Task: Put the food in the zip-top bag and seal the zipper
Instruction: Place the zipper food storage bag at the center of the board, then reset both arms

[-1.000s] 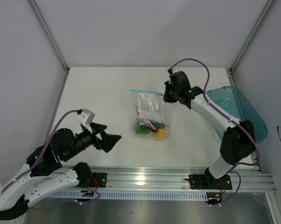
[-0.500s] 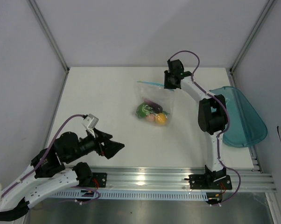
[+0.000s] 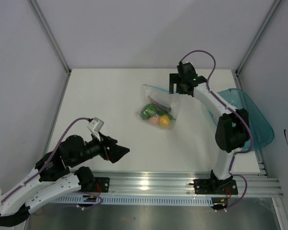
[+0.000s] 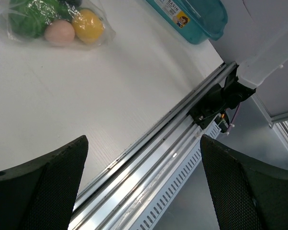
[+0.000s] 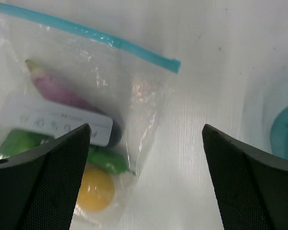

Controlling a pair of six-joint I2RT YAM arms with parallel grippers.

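The clear zip-top bag (image 3: 158,106) lies flat on the white table with the food inside. In the right wrist view I see its teal zipper (image 5: 94,34) lying as one flat strip, the purple eggplant (image 5: 55,90), the green pepper (image 5: 105,160) and the yellow pepper (image 5: 96,189). The egg (image 4: 60,32) shows in the left wrist view. My right gripper (image 3: 175,90) hovers open over the bag's far right corner, holding nothing (image 5: 146,143). My left gripper (image 3: 119,153) is open over the near table edge (image 4: 144,143), well apart from the bag.
A translucent teal tray (image 3: 247,117) stands at the right edge of the table beside the right arm. A metal rail (image 4: 149,163) runs along the near edge. A white label (image 5: 53,122) is on the bag.
My right gripper has opened and let go of the bag's corner. The bag went from hanging to lying flat, a little farther back. The left arm shifted slightly right.
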